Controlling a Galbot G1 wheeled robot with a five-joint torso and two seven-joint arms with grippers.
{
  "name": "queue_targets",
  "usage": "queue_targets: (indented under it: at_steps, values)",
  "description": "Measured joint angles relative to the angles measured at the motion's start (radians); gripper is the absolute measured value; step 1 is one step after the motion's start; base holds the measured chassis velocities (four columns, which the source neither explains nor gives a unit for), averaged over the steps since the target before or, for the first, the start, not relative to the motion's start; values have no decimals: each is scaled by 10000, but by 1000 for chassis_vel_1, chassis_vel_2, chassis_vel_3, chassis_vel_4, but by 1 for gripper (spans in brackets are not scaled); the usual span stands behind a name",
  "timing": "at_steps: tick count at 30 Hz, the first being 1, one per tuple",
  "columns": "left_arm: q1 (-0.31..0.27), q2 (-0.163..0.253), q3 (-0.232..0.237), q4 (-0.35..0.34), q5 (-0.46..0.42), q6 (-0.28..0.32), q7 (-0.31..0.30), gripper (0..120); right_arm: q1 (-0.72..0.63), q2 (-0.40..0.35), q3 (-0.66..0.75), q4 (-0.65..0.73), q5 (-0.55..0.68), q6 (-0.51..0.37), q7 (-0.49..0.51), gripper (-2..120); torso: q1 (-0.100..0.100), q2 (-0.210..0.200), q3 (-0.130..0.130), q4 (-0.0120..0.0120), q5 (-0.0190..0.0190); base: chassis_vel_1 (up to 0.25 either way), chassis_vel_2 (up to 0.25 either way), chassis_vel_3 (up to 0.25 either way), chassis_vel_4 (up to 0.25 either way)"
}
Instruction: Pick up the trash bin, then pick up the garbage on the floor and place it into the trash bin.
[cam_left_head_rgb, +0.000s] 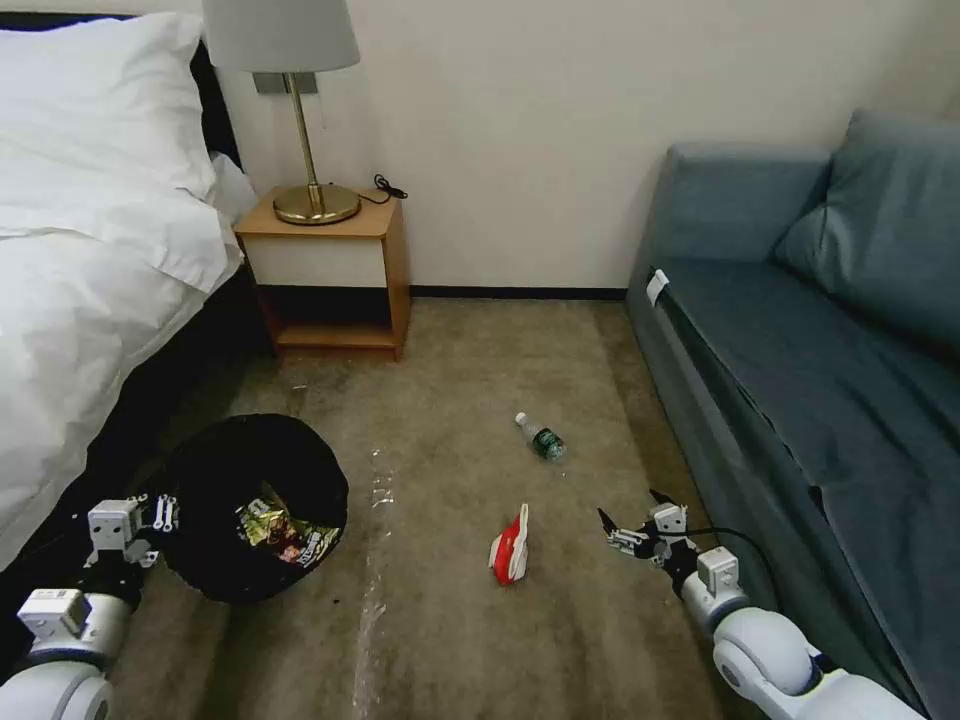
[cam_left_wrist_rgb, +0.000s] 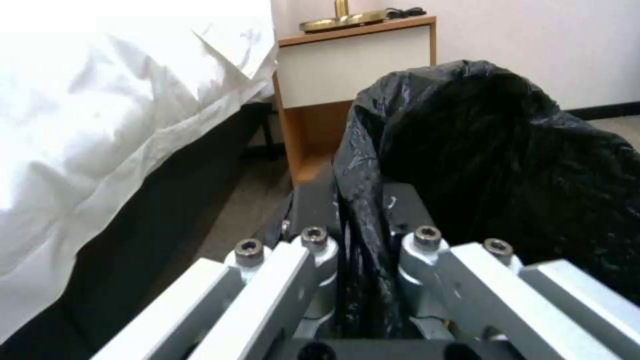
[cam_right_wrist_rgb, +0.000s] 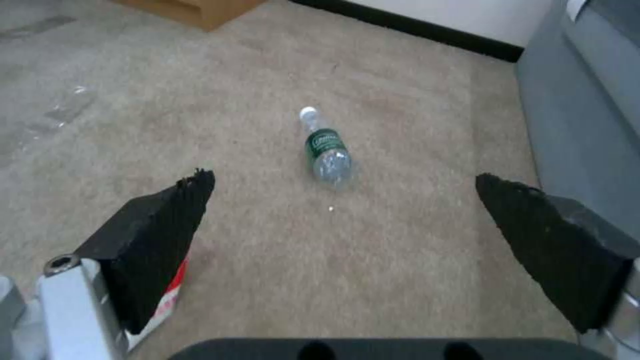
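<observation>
- Two litter pieces on carpet: bottle (cam_left_head_rgb: 541, 438) mid-floor, red-and-white packet (cam_left_head_rgb: 511, 545) nearer, partly hidden in right wrist view.
- Left gripper (cam_left_wrist_rgb: 360, 220) clenched on trash bin (cam_left_head_rgb: 255, 505) liner by bed (cam_left_head_rgb: 90, 300); white body hidden.
- Right gripper (cam_left_head_rgb: 630, 515) spread wide, empty, beside sofa (cam_left_head_rgb: 800, 380).

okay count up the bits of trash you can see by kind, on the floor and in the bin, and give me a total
Clear plastic bottle with green label, on the carpet: 1
Red-and-white packet, on the carpet: 1
Yellow printed snack wrapper, inside the black-bagged round trash bin: 1
Total: 3
</observation>
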Motion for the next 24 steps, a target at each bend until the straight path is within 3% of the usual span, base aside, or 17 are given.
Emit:
queue_targets:
  at_steps: [24]
  values:
    - [-16, 14, 2, 288, 4, -174, 108, 7, 105, 205, -225, -176, -180, 72, 5, 100, 1, 0, 0, 0, 0, -104, 109, 104, -108]
